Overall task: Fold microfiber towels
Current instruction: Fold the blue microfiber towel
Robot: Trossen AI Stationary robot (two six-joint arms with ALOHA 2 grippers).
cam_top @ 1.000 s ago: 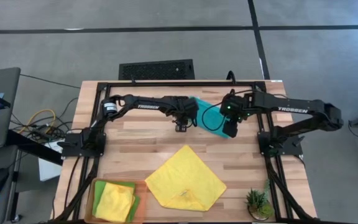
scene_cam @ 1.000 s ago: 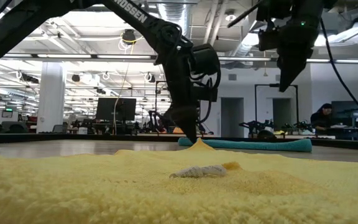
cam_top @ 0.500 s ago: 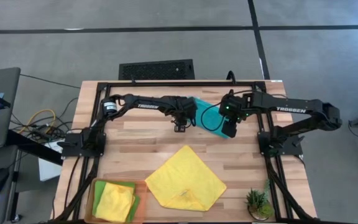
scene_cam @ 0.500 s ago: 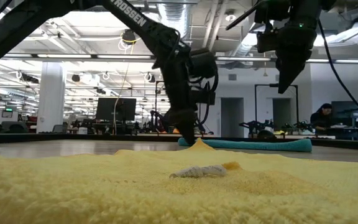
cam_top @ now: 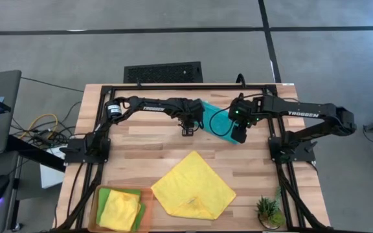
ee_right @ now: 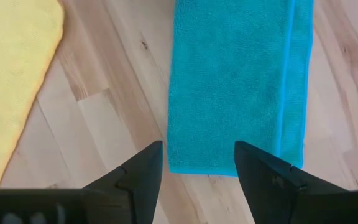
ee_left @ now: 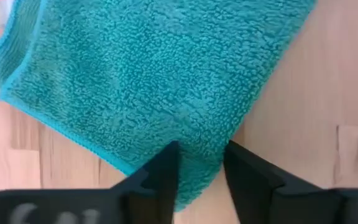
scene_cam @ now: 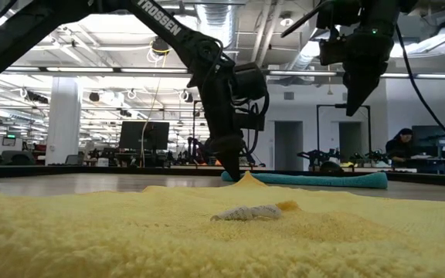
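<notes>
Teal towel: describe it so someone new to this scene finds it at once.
On the wooden table, look at the far edge, between the two arms. The folded teal microfiber towel lies there, a corner between the left gripper fingers. It is the only teal cloth.

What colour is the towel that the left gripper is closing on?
Teal. The towel between the left gripper fingers shows best in the left wrist view.

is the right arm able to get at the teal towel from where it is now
Probably yes. The right gripper hangs open well above the teal towel's right end, with the yellow cloth off to one side. The left gripper is pinching another corner, well apart.
</notes>
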